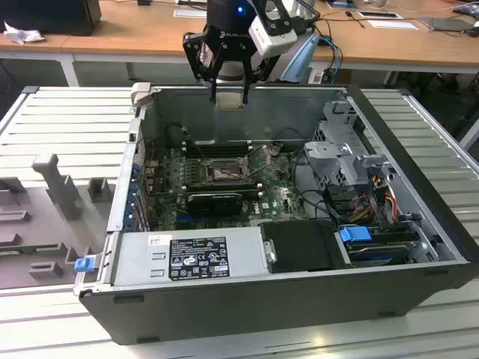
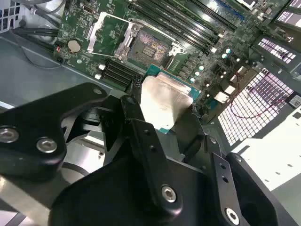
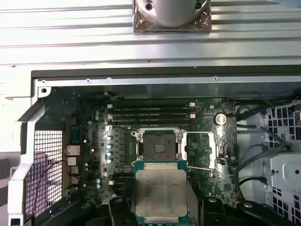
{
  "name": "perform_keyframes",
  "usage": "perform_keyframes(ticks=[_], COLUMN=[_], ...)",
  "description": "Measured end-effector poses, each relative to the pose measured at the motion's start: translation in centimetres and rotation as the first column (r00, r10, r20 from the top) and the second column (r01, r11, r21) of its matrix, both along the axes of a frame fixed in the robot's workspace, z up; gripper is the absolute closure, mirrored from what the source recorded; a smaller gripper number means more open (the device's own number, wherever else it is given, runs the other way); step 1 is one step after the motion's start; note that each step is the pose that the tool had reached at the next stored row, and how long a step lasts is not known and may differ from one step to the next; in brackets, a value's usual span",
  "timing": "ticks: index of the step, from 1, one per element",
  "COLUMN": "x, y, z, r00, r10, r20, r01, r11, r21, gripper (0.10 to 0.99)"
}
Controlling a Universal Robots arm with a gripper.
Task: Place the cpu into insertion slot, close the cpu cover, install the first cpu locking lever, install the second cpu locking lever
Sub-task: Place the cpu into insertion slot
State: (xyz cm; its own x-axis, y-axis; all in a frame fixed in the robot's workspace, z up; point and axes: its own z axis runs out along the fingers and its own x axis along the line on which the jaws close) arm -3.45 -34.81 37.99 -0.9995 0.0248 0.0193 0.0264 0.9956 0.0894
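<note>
The black two-finger gripper (image 1: pixel 229 96) clamps the flat square silvery-topped cpu (image 3: pixel 160 190) above the open dark-grey metal computer case (image 1: pixel 247 303), with the square black-rimmed insertion slot (image 3: pixel 157 145) uncovered.

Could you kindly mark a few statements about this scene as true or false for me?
1. The hand grips the cpu. True.
2. The cpu sits in the insertion slot. False: the slot is empty, and the cpu is held above the case.
3. The cpu cover is shut over the slot. False: it stands swung open beside the slot.
4. The case lies open with its motherboard exposed. True.
</note>
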Motion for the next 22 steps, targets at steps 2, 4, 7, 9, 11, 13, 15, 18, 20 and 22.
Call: perform_keyframes(ticks=[2,4,7,9,11,13,15,18,20,22], x=[0.00,0.00,0.00,0.00,0.00,0.00,0.00,0.00,0.00,0.00], y=[0.00,0.00,0.00,0.00,0.00,0.00,0.00,0.00,0.00,0.00], z=[0.00,0.00,0.00,0.00,0.00,0.00,0.00,0.00,-0.01,-0.02], r00=[1.0000,0.9999,0.9999,0.9997,0.9996,0.9992,0.9988,0.9972,0.9924,0.9884], r10=[-0.007,-0.010,-0.017,-0.023,-0.030,-0.041,-0.048,-0.075,-0.123,-0.152], r20=[-0.0001,-0.0001,-0.0001,-0.0001,0.0000,-0.0001,-0.0001,0.0000,-0.0001,-0.0001], r01=[0.007,0.010,0.017,0.023,0.030,0.041,0.048,0.075,0.123,0.152], r11=[1.0000,0.9999,0.9999,0.9997,0.9996,0.9992,0.9988,0.9972,0.9924,0.9884], r21=[0.000,0.000,0.000,0.000,0.000,0.000,0.000,0.000,0.000,0.000], gripper=[0.561,0.561,0.561,0.561,0.561,0.561,0.561,0.561,0.561,0.561])
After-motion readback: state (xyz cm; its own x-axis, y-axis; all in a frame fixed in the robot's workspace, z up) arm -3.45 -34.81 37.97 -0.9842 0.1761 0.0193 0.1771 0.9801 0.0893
